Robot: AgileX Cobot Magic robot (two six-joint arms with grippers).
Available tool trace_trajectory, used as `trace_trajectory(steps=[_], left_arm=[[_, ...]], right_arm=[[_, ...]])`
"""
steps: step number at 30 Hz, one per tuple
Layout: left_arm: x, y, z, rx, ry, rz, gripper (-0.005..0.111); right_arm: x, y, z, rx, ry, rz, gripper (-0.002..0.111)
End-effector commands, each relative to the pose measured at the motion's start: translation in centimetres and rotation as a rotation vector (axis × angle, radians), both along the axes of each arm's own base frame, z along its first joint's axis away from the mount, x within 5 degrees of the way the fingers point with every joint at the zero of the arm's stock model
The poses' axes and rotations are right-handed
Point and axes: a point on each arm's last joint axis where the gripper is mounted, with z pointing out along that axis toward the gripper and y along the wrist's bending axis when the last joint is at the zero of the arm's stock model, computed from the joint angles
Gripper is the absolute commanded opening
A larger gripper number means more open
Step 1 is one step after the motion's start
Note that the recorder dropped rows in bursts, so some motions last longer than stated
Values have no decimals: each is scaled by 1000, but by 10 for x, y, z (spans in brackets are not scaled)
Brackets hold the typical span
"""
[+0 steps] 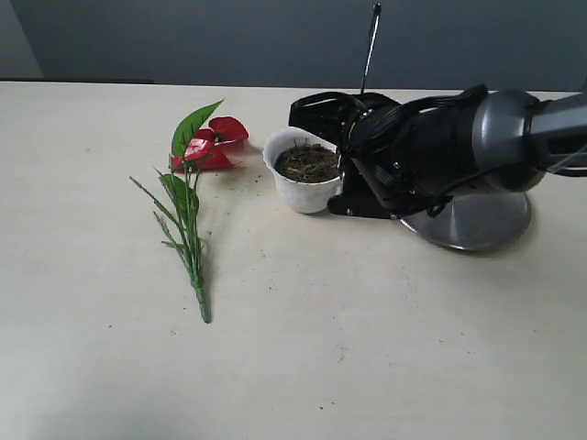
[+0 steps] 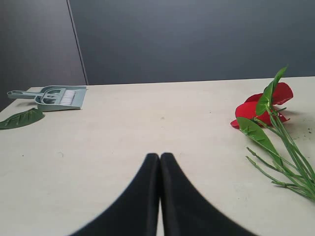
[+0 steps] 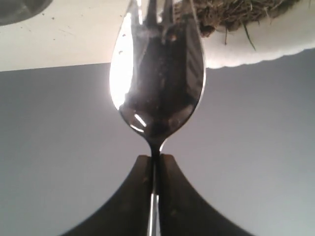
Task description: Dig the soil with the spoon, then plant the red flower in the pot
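white pot (image 1: 303,194) holding dark soil (image 1: 307,163), red flower (image 1: 186,197) lying flat beside it, silver spoon (image 3: 157,73) upright

One white pot (image 1: 303,191) holding one mound of soil (image 1: 307,163), one spoon (image 3: 157,73) and one round steel plate (image 1: 477,222) are sharing one table (image 1: 367,367) with a single red flower (image 1: 188,215), which is showing two red blooms (image 1: 228,128). One grey dustpan (image 2: 51,101), one brush (image 2: 68,94) and one loose green leaf (image 2: 22,118) are lying there too. Two grippers are appearing: the left gripper (image 2: 160,158) and the right gripper (image 3: 155,161).
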Motion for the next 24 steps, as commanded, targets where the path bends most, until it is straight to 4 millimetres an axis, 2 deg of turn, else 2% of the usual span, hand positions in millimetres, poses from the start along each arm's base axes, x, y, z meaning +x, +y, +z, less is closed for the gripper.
trace_trajectory(steps=[1,5,9,16,24], left_arm=[[0,0,-2,-4,1,1,0],[0,0,-2,-4,1,1,0],[0,0,-2,-4,1,1,0],[0,0,-2,-4,1,1,0],[0,0,-2,-4,1,1,0]], right_arm=[[10,11,22,33,-68,7,-1],[16,22,37,40,-97,58,-1],[24,36,38,61,-97,91,-1],[35,49,23,30,-91,103,-1],[44,51,8,-25,-84,105,-1]])
